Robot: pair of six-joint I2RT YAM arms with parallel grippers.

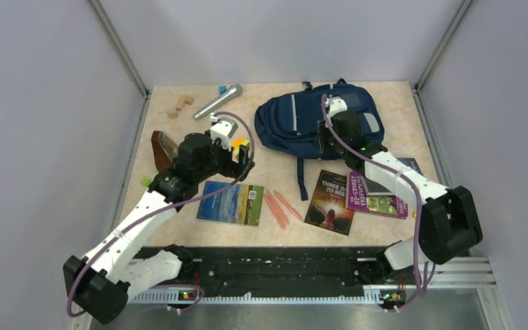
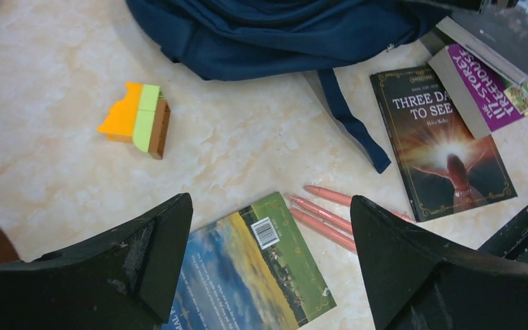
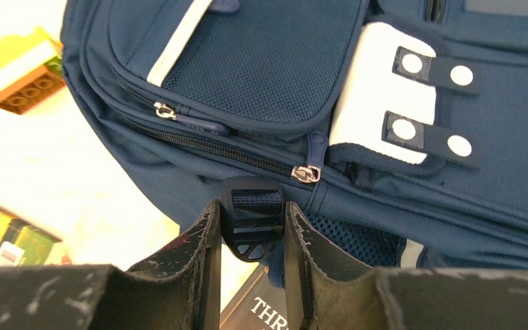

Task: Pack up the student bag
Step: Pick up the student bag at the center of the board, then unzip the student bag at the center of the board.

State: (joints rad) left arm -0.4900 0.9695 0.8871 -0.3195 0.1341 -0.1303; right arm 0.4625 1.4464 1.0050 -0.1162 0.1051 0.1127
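We read the student bag (image 3: pixel 261 62) as matt navy woven cloth, with open mesh on its front pocket. Its white patch (image 3: pixel 364 96) looks smooth and rubbery, and the zipper pulls (image 3: pixel 305 173) are bright metal. The buckle (image 3: pixel 251 230) is black moulded plastic. The fingers (image 3: pixel 185 268) of the right gripper (image 3: pixel 251 206) that clamp it are matt black plastic, scuffed pale at the edges.

The table (image 2: pixel 247 144) has a smooth marble-pattern top with a faint sheen. The books (image 2: pixel 447 144) carry glossy paper covers. At 10 o'clock in the left wrist view, the brick block (image 2: pixel 137 120) is smooth plastic. At the table's 11 o'clock in the top view, the small blocks (image 1: pixel 179 106) look like bare wood and the microphone (image 1: pixel 218 101) like brushed metal.
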